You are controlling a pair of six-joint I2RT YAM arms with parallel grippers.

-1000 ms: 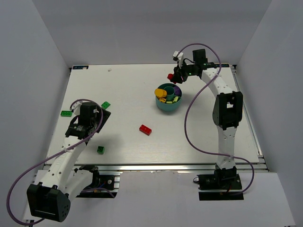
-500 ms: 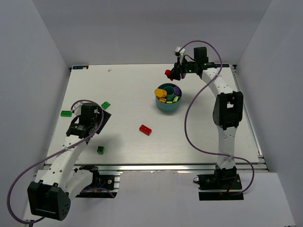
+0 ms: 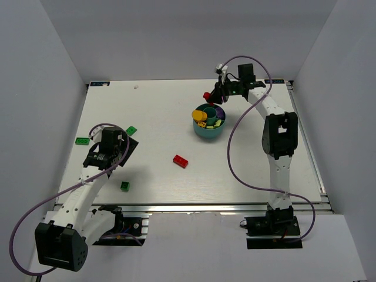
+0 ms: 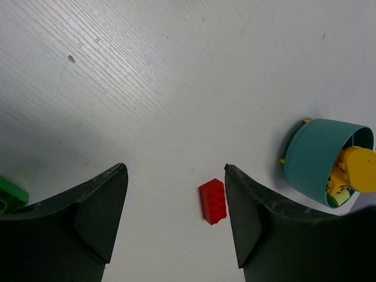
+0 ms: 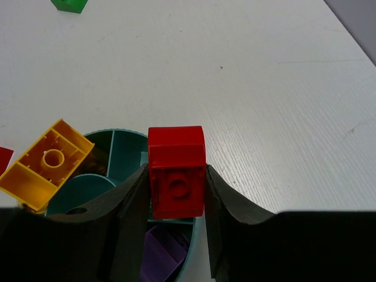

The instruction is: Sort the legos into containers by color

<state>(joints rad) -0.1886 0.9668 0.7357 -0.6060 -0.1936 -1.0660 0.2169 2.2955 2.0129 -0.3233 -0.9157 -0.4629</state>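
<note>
My right gripper (image 5: 176, 176) is shut on a red lego (image 5: 176, 170) and holds it above the far rim of the round teal dish (image 5: 123, 133). The top view shows that same red lego (image 3: 207, 95) just behind the dish (image 3: 201, 133). A yellow lego (image 5: 47, 164) sticks up out of the dish, and a purple one (image 5: 164, 252) lies in a wedge below the jaws. My left gripper (image 4: 176, 170) is open above the table at the left, holding nothing. Ahead of it, near its right finger, another red lego (image 4: 212, 201) lies flat.
Loose legos lie on the white table: lime green ones (image 3: 82, 141) (image 3: 131, 130) beside my left arm, a dark green one (image 3: 125, 185) near the front, and the red one (image 3: 180, 161) at the centre. Grey walls enclose the table on three sides.
My right gripper has shifted a little with the red lego, staying by the dish's far rim. The left arm has barely moved.
</note>
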